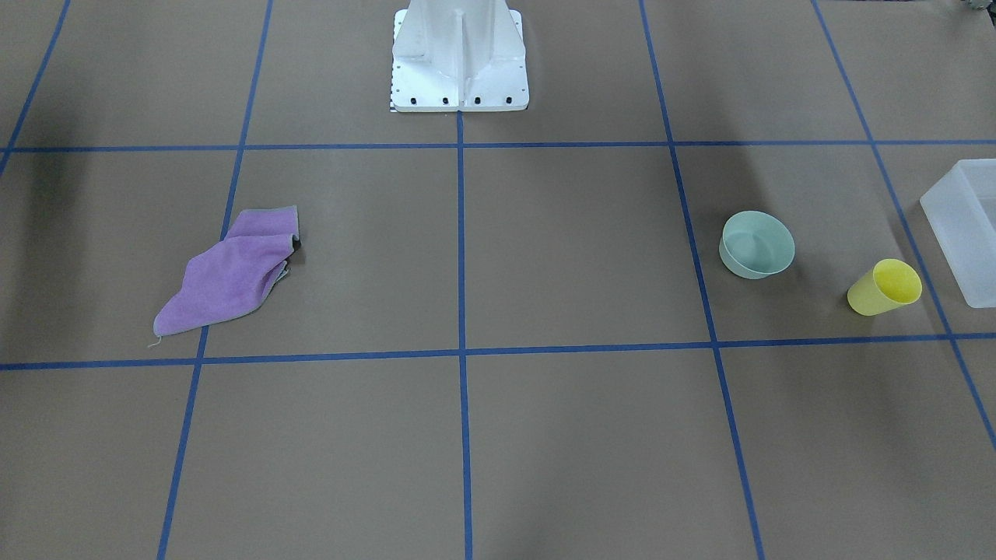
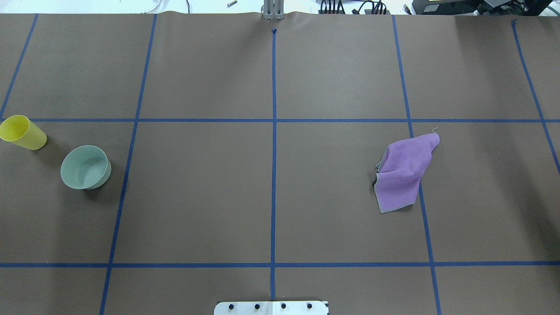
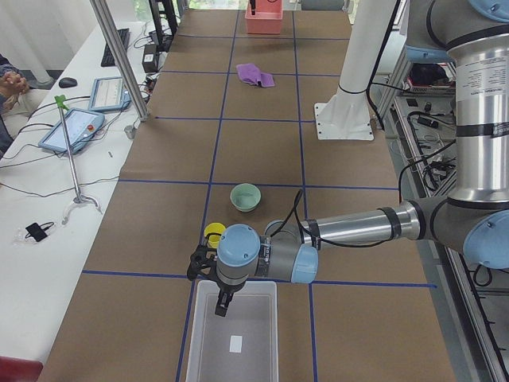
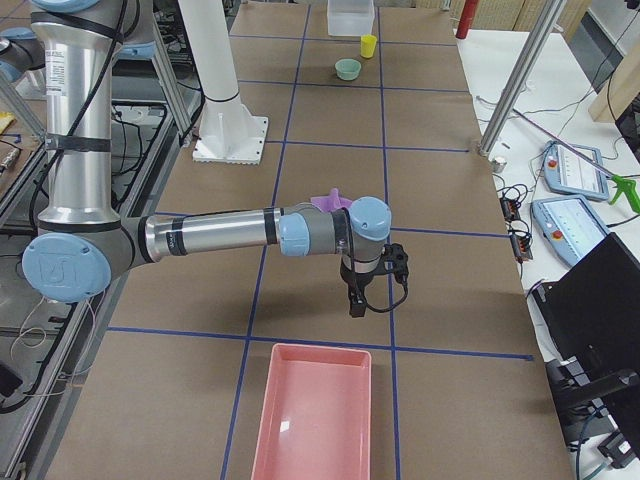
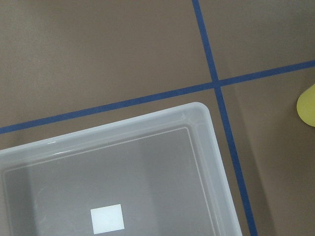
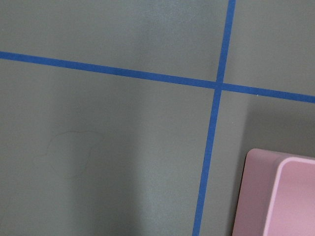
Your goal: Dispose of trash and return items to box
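The pale green bowl point(image 1: 756, 245) stands upright on the brown table, also in the overhead view point(image 2: 85, 167). The yellow cup point(image 1: 883, 288) stands upright beside it point(image 2: 22, 132), between the bowl and the frosted-white box point(image 1: 969, 233). The box point(image 3: 258, 318) holds only a white label. My left gripper point(image 3: 225, 306) hangs over the box's near-cup end; its wrist view shows the box rim point(image 5: 147, 125) and the cup's edge point(image 5: 307, 105). My right gripper point(image 4: 357, 300) hovers between a purple cloth point(image 4: 335, 201) and a pink tray point(image 4: 310, 420). I cannot tell whether either gripper is open or shut.
The purple cloth point(image 2: 404, 173) lies crumpled on the robot's right half of the table point(image 1: 233, 272). The pink tray's corner shows in the right wrist view point(image 6: 280, 196). The white robot base point(image 1: 459, 58) stands at the table's middle edge. Blue tape lines grid the table.
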